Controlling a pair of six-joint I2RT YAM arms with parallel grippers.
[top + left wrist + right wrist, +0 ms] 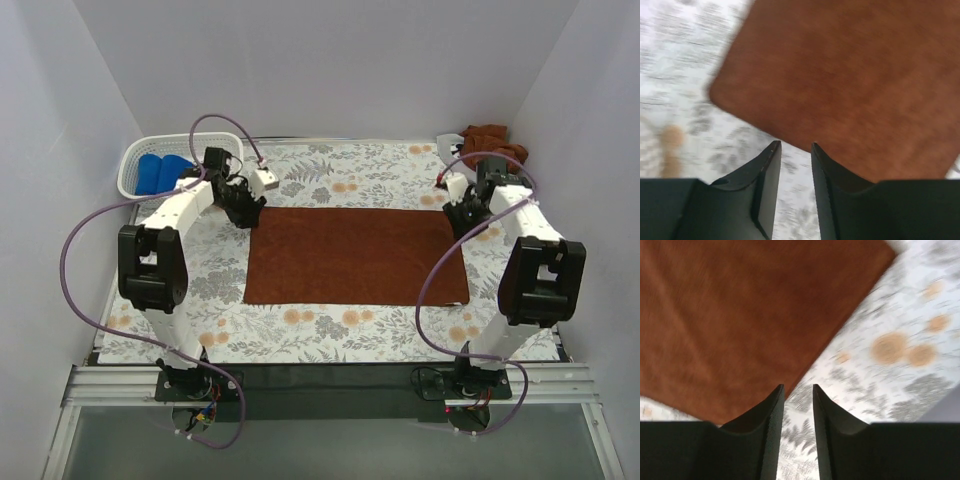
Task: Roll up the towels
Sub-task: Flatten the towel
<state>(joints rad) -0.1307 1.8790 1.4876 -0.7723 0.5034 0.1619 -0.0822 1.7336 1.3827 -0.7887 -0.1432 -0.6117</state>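
Note:
A rust-brown towel [355, 255] lies flat and spread out in the middle of the floral tablecloth. My left gripper [243, 210] hovers at its far left corner, jaws a narrow gap apart and empty. In the left wrist view the gripper [795, 145] is just off the towel's [855, 75] edge. My right gripper [465, 218] hovers at the far right corner, also slightly open and empty. In the right wrist view it [797, 386] straddles the towel's [740, 310] edge. Blue towels [160, 172] lie in the basket. A light grey towel is partly in view at the back right.
A white perforated basket [128, 178] stands at the back left. A heap of crumpled rust-brown cloth [488, 140] lies at the back right corner. White walls close in the left, right and far sides. Purple cables loop beside each arm.

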